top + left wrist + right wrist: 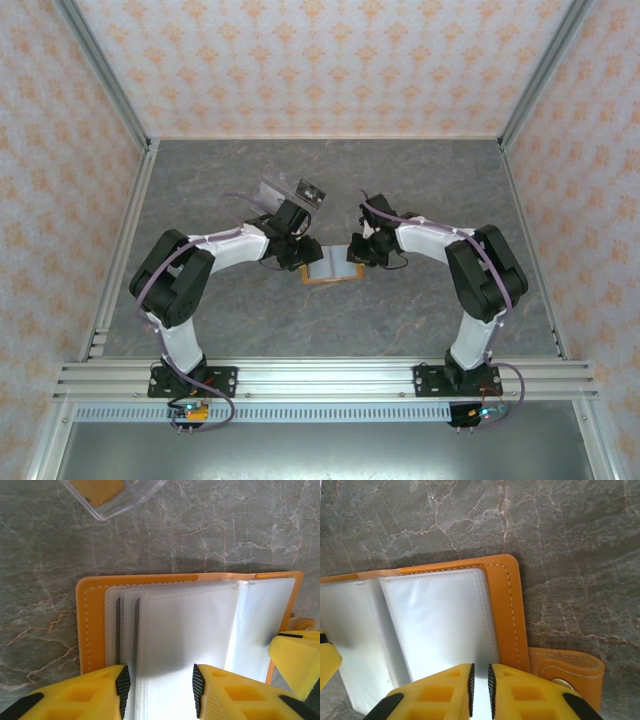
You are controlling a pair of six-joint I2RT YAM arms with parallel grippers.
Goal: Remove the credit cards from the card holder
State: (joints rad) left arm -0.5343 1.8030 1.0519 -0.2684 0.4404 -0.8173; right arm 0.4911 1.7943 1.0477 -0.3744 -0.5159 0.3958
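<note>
None of the job looks done yet, by my judgement. The card holder [330,270] lies open and flat on the table [225,530], midway between my two arms, its orange rim [90,625] framing a stack of pale sleeves [185,630]. At the left edges of those sleeves I see thin dark lines that I take for credit cards [116,630] sitting in their pockets, though the cloudy plastic keeps me from being sure or counting them.

My left gripper [159,682] stands over the left edge of the stack with its fingers apart, the sleeves lying in the gap, nothing clamped. My right gripper [480,682] has its fingers drawn almost together on the right edge of the right-hand sleeve of the card holder [502,605], so I read it as pinching that leaf, steadying it. The closing strap [565,667] sticks out flat to the right.

Farther off, beyond my left gripper, a clear plastic piece [125,502] rests on the table with something tan [97,490] in or under it; I cannot tell whether that is a card. What is left, as I judge it: work each card free of its sleeve and set it down.
</note>
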